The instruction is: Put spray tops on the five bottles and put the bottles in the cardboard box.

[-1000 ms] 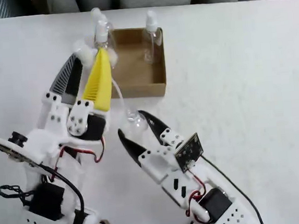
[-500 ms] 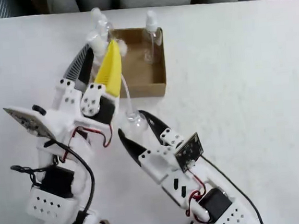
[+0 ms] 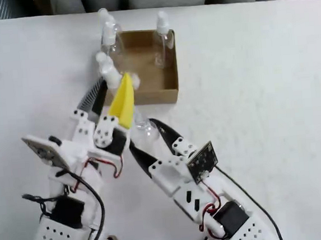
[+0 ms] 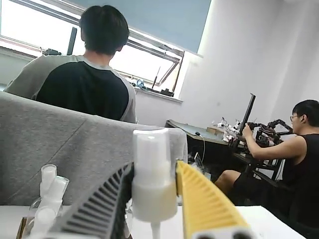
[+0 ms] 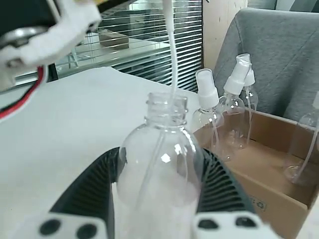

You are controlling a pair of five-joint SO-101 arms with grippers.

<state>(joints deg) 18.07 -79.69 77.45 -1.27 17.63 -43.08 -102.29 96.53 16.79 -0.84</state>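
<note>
**Top goes in:** The left gripper point(image 3: 113, 79), jaws clamped on a spray top point(image 4: 152, 184), has drawn back over the past second. It has moved along the side of the box point(image 3: 147, 96) toward the open bottle point(image 5: 159, 164). The top's tube point(image 5: 172, 50) runs down through the neck and into the body. The top itself hangs well above the neck at a slant, so capping looks about half done: the tube is fed in and the collar is not yet seated. The right gripper point(image 3: 145, 133) sits just in front of the box, its black jaws closed around the bottle, which stands upright. A second ago the top sat farther off, over the box's corner, with more tube trailing outside the bottle. The right arm and bottle have not shifted. Several capped bottles point(image 5: 214, 124) stand in the box.
</note>
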